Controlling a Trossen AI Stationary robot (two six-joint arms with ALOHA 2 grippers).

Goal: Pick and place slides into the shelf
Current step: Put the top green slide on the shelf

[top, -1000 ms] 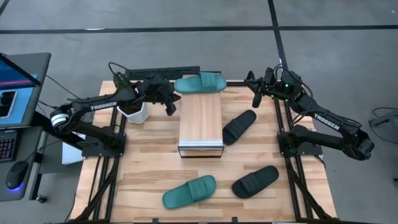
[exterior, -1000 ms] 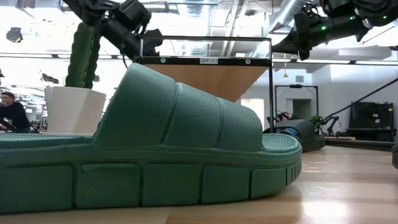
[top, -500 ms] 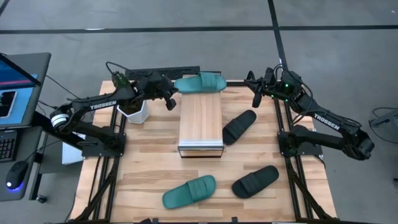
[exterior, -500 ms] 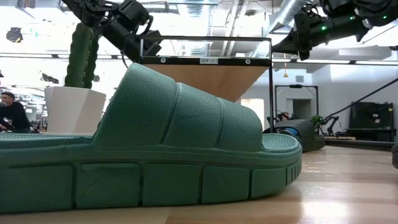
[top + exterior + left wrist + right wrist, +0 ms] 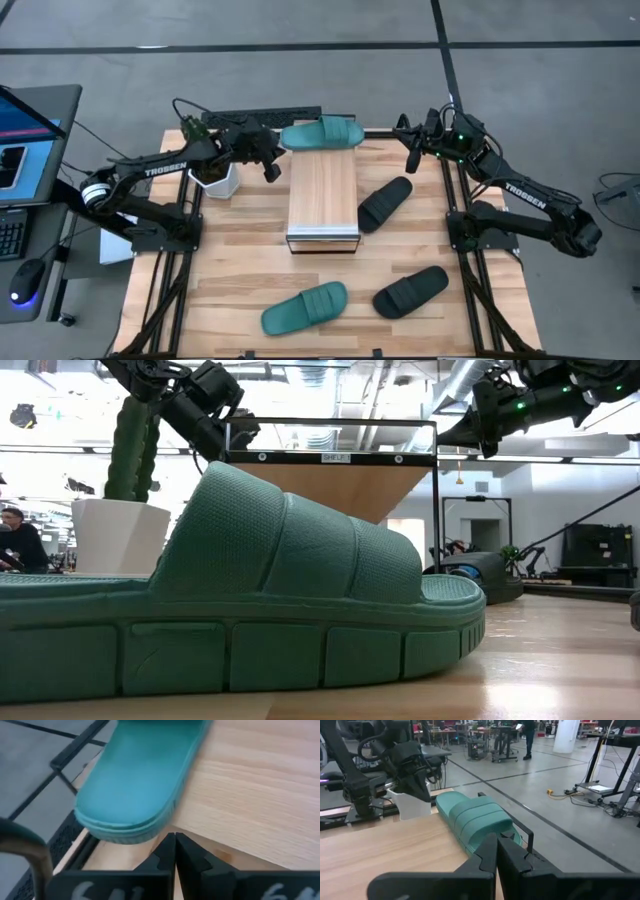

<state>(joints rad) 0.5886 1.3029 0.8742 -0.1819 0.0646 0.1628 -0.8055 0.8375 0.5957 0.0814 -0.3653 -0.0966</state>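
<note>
The shelf (image 5: 322, 200) stands mid-table, a light wood plank with a silvery front edge. One teal slide (image 5: 322, 133) lies sole-down across its far end, and its end (image 5: 135, 795) overhangs the plank's left side. My left gripper (image 5: 270, 168) is shut and hovers just left of that end, apart from it. My right gripper (image 5: 410, 156), also shut, hangs above the table's far right, facing the same slide (image 5: 475, 820). A black slide (image 5: 385, 203) lies right of the shelf. A second teal slide (image 5: 305, 308) and a second black slide (image 5: 410, 291) lie near the table's near edge.
A white pot with a green cactus (image 5: 215, 178) stands at the far left, just behind my left arm. A dark keyboard (image 5: 262, 117) lies beyond the far edge. The near teal slide (image 5: 250, 600) fills the low view. A person (image 5: 15, 540) sits far off in the room.
My left gripper has drawn back a little toward the table's far edge beside the shelf's far left corner, staying shut. The slides and the right arm have kept still.
</note>
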